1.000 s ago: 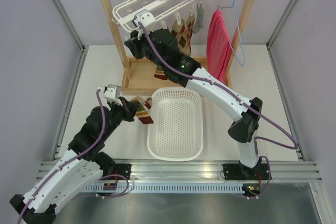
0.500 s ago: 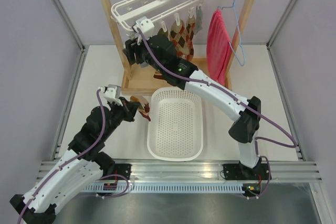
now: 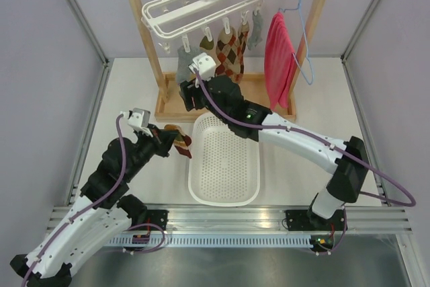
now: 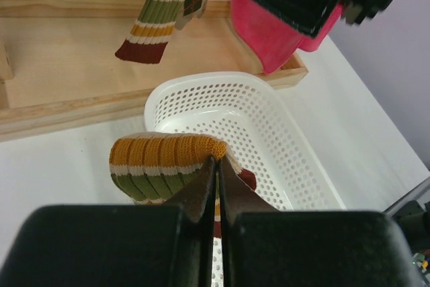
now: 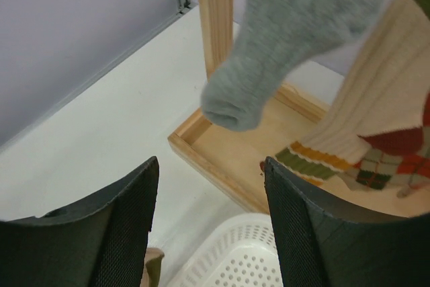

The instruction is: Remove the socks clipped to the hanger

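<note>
While pinched (left jaws), sock (image 3: 180, 140) hangs beside basket (image 3: 192, 169).

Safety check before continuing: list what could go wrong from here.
1. The left gripper pinches the striped sock right at the basket rim; released here, it may land on the table.
2. The open right gripper sits below the grey sock, with the argyle sock close beside; closing here would catch neither.

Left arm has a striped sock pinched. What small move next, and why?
Probably ease the left gripper rightward over the white basket before releasing: its jaws are shut on the striped sock, which hangs at the basket's left edge.
</note>
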